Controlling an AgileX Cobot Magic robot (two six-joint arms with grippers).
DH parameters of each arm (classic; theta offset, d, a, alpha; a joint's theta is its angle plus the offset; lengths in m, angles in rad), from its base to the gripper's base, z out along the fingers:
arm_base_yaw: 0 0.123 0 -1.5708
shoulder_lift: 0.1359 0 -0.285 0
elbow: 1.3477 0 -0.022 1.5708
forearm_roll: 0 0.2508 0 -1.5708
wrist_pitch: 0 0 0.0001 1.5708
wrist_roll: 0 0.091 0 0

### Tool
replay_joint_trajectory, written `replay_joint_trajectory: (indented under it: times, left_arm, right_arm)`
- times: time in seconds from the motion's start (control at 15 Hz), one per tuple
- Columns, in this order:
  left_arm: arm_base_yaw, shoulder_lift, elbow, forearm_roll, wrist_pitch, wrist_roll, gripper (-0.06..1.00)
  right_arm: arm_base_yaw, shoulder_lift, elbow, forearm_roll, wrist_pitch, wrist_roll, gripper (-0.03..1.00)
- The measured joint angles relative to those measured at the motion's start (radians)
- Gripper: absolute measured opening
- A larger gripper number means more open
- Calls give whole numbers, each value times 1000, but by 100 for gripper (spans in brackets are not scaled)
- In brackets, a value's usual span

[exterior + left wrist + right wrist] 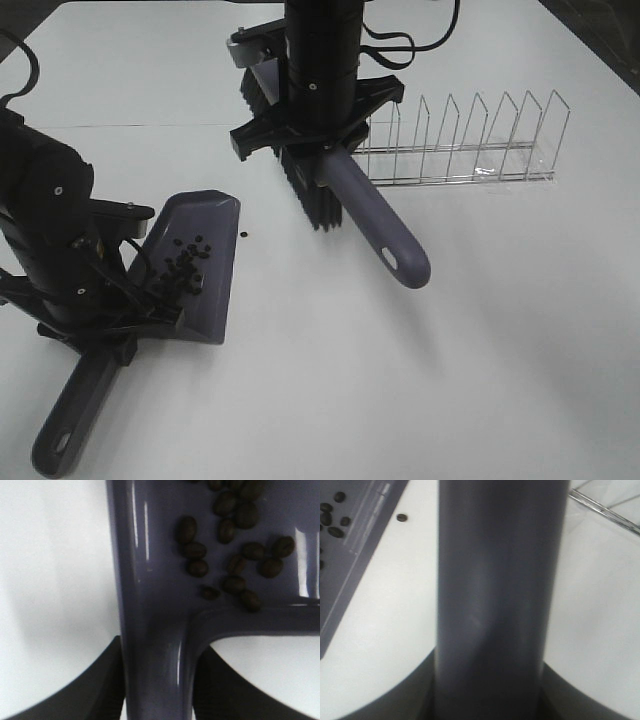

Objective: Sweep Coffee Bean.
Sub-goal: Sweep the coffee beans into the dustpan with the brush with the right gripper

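Coffee bean [185,268] pile lies inside the dustpan [205,212], whose handle your left gripper [157,695] clamps. Your right gripper [487,700] is closed round the brush [385,235] handle, brush held apart from the dustpan. One stray bean [243,235] rests on the table [500,330] just beside the dustpan's edge. Wire rack [470,140] stands beyond the brush, well apart from the dustpan.

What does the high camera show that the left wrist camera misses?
Only the high view: the brush, the wire rack, and one stray bean on the table beside the dustpan. Both: the left gripper on the dustpan handle, and the dustpan holding coffee beans.
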Motion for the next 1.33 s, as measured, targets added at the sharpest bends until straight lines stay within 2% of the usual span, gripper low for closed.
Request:
replay_joint_trajectory:
  times: [0.2,0.4,0.53,0.8,1.0,1.33]
  left_arm:
    - [0,0,0,-3,0,0,32]
    - [0,0,0,-9,-1,0,32]
    - [0,1,0,-18,-2,0,32]
    - [0,2,0,-32,-3,0,32]
    - [0,2,0,-32,-3,0,32]
    - [0,2,0,-35,-3,4,32]
  right_arm:
    - [-44,-23,76,-11,2,-4,32]
    - [-66,-18,104,-125,4,15,32]
    - [-70,13,104,-145,-24,25,32]
    - [-65,104,104,-31,-51,19,32]
    - [-13,133,102,36,-96,-13,32]
    - [94,219,19,250,-110,-81,32]
